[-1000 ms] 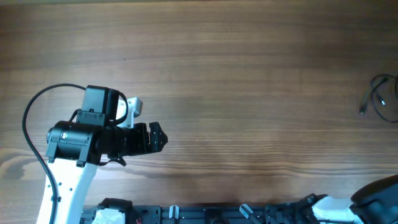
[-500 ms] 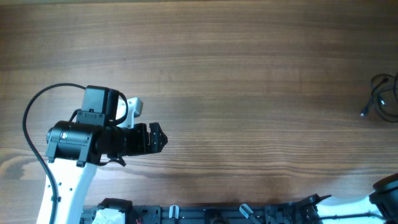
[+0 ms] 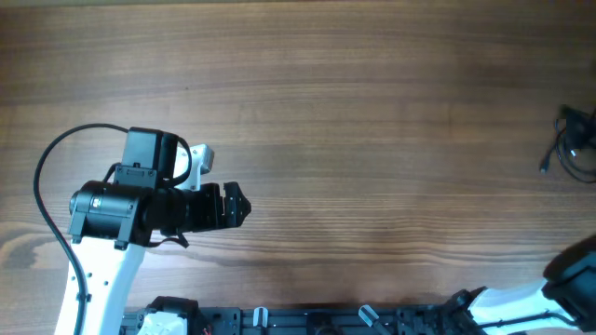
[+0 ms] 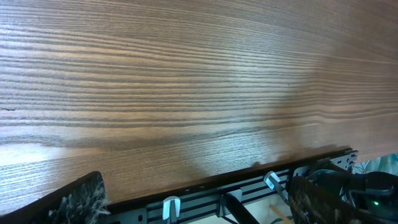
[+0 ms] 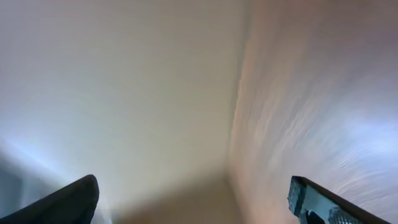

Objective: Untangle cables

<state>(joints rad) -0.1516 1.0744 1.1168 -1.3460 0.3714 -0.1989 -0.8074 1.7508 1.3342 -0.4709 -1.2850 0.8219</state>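
The cables (image 3: 572, 141) lie in a small dark tangle at the far right edge of the wooden table (image 3: 372, 112), with one plug end pointing left. My left gripper (image 3: 235, 206) hovers over the left half of the table, far from them. In the left wrist view this gripper (image 4: 199, 205) is open, with only bare wood and the table's front edge between its fingers (image 4: 79, 200). My right arm (image 3: 570, 279) shows only at the bottom right corner and at the right edge, over the cables. In the right wrist view the right gripper (image 5: 196, 205) is open and empty against a blurred pale background.
A black mounting rail with white clips (image 3: 307, 321) runs along the table's near edge and also shows in the left wrist view as the rail (image 4: 249, 190). The left arm's thick black cable (image 3: 42, 186) loops out to the left of the arm.
The right arm has shifted at the bottom right corner, now reaching higher into view. The cable tangle at the right edge is now partly covered by the right gripper. The left arm has not moved.
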